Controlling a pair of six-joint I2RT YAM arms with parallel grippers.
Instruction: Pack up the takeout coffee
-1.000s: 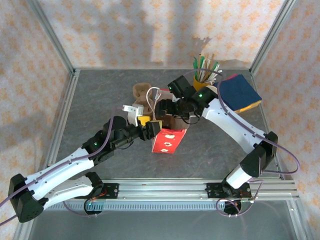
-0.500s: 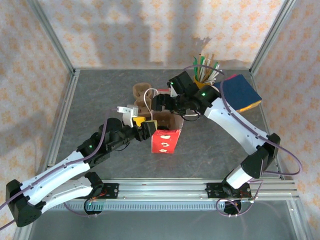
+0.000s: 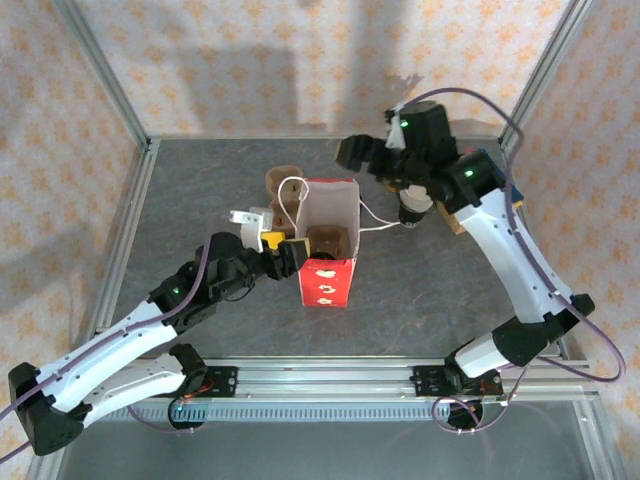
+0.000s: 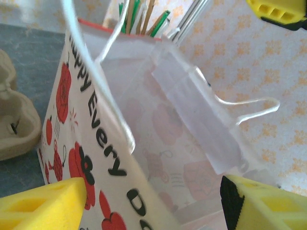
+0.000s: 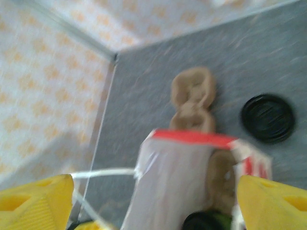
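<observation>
The takeout coffee cup [image 3: 413, 207], dark outside and pale inside, stands uncovered on the table under my right forearm. Its black lid [image 5: 267, 117] lies flat on the table by itself. A red and white gift bag [image 3: 325, 262] stands upright and open at the centre, with a brown pulp carrier [image 3: 328, 240] inside. My left gripper [image 3: 285, 250] is at the bag's left wall, jaws partly open astride that wall [image 4: 144, 158]. My right gripper [image 3: 360, 158] hangs open and empty, high above the bag's far side [image 5: 153, 206].
A second pulp carrier [image 3: 283, 185] lies on the table behind the bag [image 5: 192, 98]. The bag's white cord handles [image 3: 375, 222] hang out to both sides. Stir sticks [image 4: 139, 14] rise beyond the bag. Metal frame rails [image 3: 130, 260] bound the table.
The bag is still upright and open. My right arm has lifted off the bag and swung back to the right. The left gripper stayed at the bag.
</observation>
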